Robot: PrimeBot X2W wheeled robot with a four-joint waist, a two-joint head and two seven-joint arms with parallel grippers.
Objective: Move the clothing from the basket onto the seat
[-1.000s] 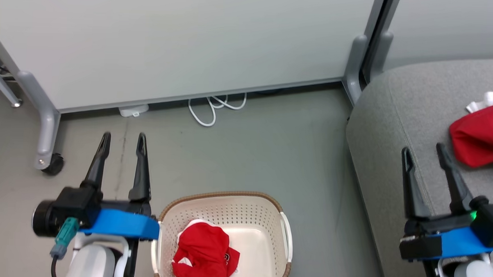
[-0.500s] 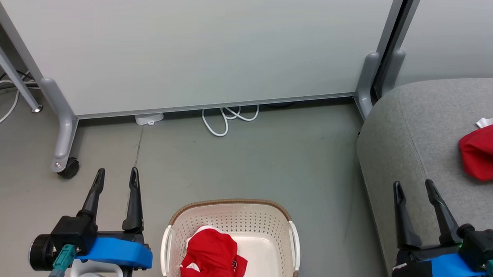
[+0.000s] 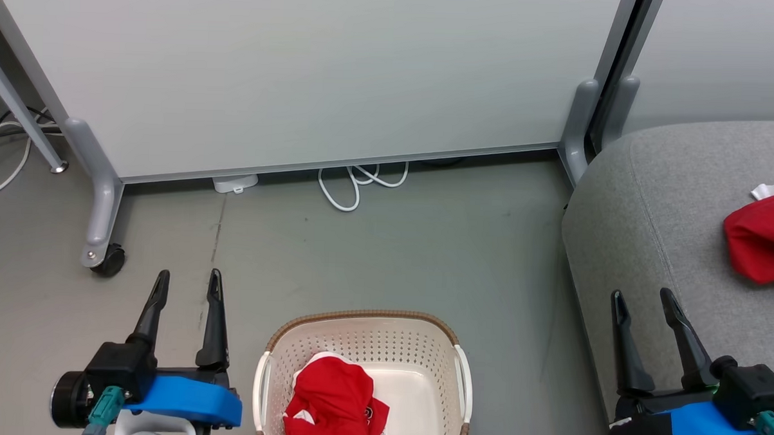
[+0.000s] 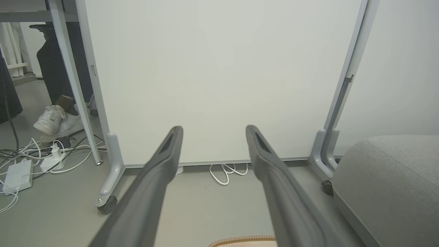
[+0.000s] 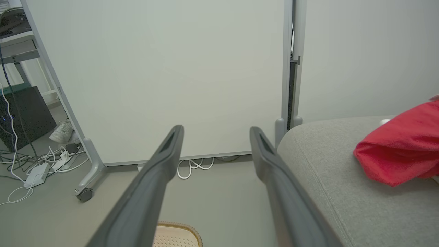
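Garment (image 3: 329,396) in basket (image 3: 358,314), logo (image 3: 370,412) unreadable

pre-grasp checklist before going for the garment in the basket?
1. Left claw open, empty: ok.
2. Right claw open, empty: ok.
3. Red garment lying exposed in laundry basket: ok.
4. A claw over the basket: not ok, both are off to its sides.
5. Grey sofa has bare fabric beside the second red garment: ok.
6. More clothing under the basket garment: cannot tell.

Pale wheeled partition panel (image 3: 302,73) stands on grey floor (image 3: 392,256), white cable (image 3: 359,184) beneath.
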